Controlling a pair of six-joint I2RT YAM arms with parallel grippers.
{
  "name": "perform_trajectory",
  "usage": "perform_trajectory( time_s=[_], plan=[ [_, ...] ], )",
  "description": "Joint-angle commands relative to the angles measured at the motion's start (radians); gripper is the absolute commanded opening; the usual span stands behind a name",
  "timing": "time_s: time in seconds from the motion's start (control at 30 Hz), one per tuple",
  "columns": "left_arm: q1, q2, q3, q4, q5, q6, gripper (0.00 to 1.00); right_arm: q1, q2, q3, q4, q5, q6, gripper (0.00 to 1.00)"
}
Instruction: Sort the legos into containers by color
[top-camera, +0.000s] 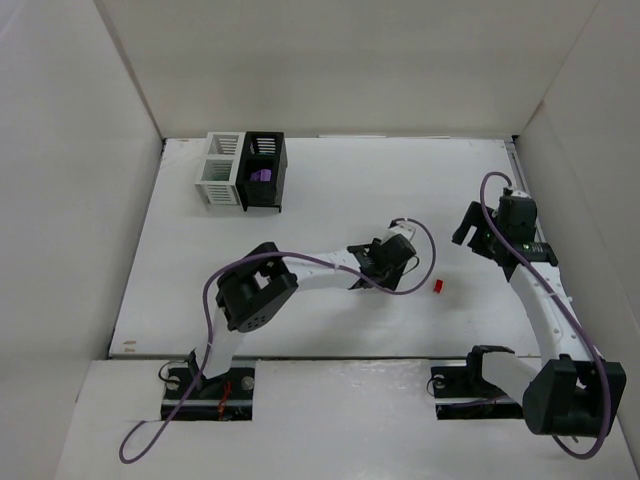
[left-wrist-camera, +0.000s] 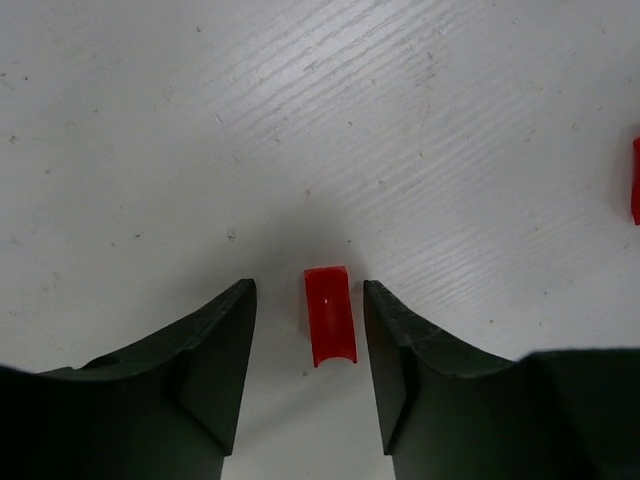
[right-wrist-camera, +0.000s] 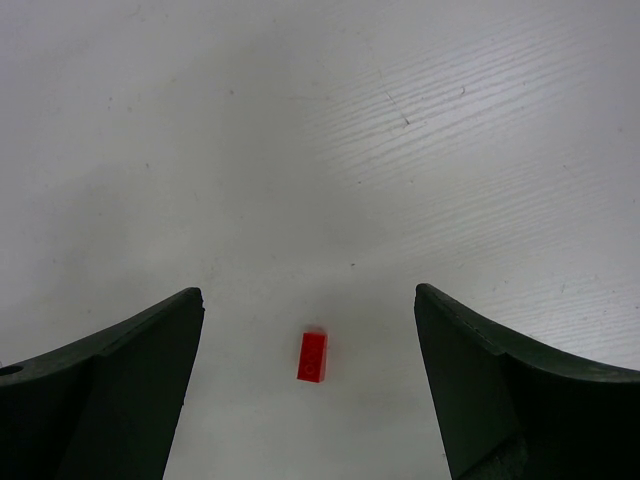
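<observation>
- left fingers (left-wrist-camera: 215, 370) released, down near the counter (left-wrist-camera: 300, 120), flanking a red brick (left-wrist-camera: 329, 315) with a gap on each side.
- right fingers (right-wrist-camera: 130, 390) spread wide, grasping nothing, above another red brick (right-wrist-camera: 312, 357).
- purple brick (top-camera: 260, 174) lies in the black container (top-camera: 279, 170), joined to the white container (top-camera: 215, 190).

White table (top-camera: 330, 190) is sitting under soft even light; plain white panels (top-camera: 340, 60) are standing along its left, far, right edges.
</observation>
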Motion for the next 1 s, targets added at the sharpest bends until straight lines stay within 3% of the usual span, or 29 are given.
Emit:
perform_trajectory(
  time_s=[0.0,0.1,0.27,0.43,0.6,0.7,0.83,0.97],
  plan=[
    [-0.011,0.009,0.005,-0.043,-0.037,0.006,0.42,-0.007,-0.020,0.001,0.049,-0.008,-0.007,0.91],
    [-0.011,0.009,0.016,-0.052,-0.037,0.006,0.33,-0.007,-0.011,0.001,0.049,-0.008,-0.007,0.91],
    [-0.031,-0.026,-0.007,-0.077,-0.057,0.006,0.33,-0.007,-0.011,0.001,0.049,-0.008,-0.007,0.91],
    [-0.031,-0.046,-0.020,-0.089,-0.090,-0.003,0.15,-0.016,-0.011,0.001,0.058,-0.008,-0.007,0.91],
    [-0.031,-0.118,-0.010,-0.106,-0.159,-0.004,0.12,-0.016,-0.011,0.001,0.058,-0.008,-0.016,0.91],
    [0.033,-0.173,0.002,-0.106,-0.147,-0.004,0.12,-0.016,-0.011,0.001,0.071,-0.030,-0.016,0.91],
    [0.217,-0.331,-0.039,-0.083,-0.057,-0.004,0.12,-0.016,-0.011,-0.018,0.117,-0.087,-0.055,0.91],
    [0.476,-0.432,-0.035,-0.063,-0.034,0.006,0.12,-0.016,-0.020,-0.038,0.201,-0.131,-0.093,0.92]
  ],
)
